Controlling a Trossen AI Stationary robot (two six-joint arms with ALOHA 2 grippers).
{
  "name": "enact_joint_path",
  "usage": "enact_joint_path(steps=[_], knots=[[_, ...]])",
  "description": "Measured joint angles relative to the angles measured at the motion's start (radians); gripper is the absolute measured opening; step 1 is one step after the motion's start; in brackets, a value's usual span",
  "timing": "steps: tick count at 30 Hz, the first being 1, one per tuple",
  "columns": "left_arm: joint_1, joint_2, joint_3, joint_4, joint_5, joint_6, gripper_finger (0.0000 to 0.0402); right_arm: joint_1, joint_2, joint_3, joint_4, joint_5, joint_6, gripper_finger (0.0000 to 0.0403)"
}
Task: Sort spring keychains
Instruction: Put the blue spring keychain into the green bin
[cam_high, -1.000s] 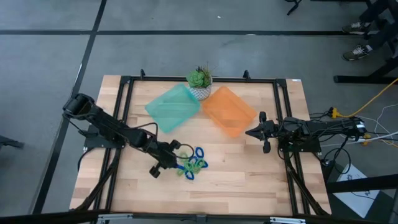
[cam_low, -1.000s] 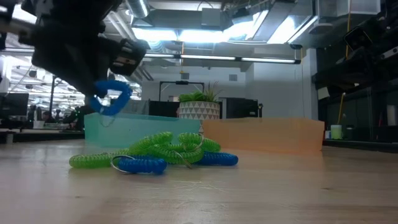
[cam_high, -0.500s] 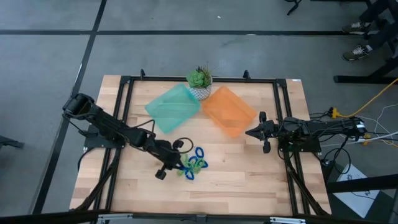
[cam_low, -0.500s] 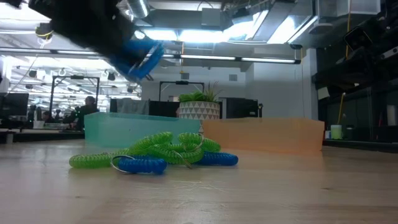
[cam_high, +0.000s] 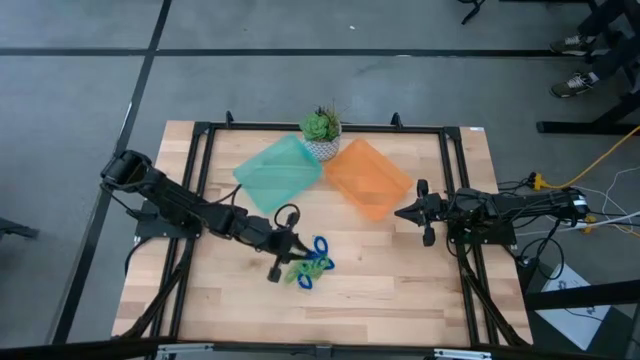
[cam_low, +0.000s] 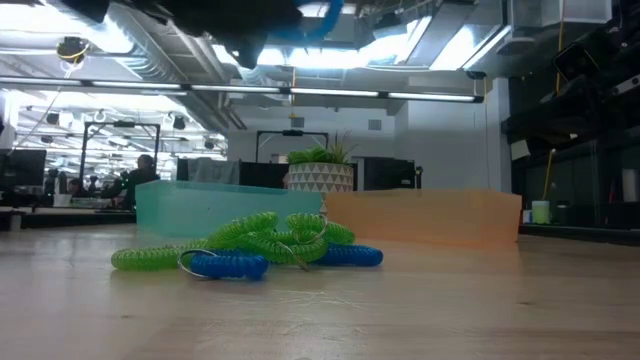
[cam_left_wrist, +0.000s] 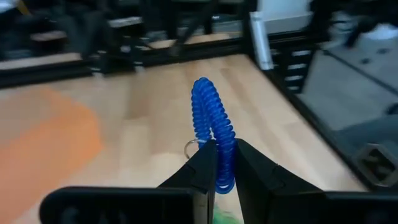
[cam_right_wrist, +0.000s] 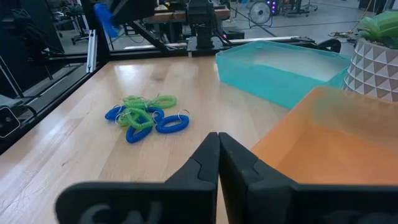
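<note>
High view: left gripper (cam_high: 283, 243) hung just beside the tangled pile of blue and green coiled plastic spring keychains (cam_high: 310, 264).

Left wrist view: jaws clenched on one glossy blue coiled keychain (cam_left_wrist: 213, 139); transport step, probably a tray next.

Right wrist view: right gripper (cam_right_wrist: 217, 152) idle, jaws closed, beside the orange tray.

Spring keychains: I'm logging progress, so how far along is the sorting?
Early. Both the teal tray and the orange tray look empty, so nothing seems sorted yet. In hand: the left gripper is shut on a blue spring keychain, lifted above the table. Left: the pile of green and blue keychains on the wood. The right gripper waits shut beside the orange tray.
</note>
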Motion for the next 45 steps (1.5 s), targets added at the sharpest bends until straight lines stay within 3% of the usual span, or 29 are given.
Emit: enact_joint_path(steps=[5,29,38,45], knots=[[0.039,0.000,0.000,0.005,-0.105,0.032,0.0045,0.000,0.000,0.000,0.000,0.000,0.000,0.0007],[0.345,0.000,0.000,0.051,-0.321,0.061,0.0047,0.000,0.000,0.000,0.000,0.000,0.000,0.0007],[0.474,0.000,0.000,0.018,-0.323,0.069,0.0047,0.000,0.000,0.000,0.000,0.000,0.000,0.0007],[0.559,0.000,0.000,-0.113,-0.331,0.052,0.0047,0.000,0.000,0.000,0.000,0.000,0.000,0.0007]])
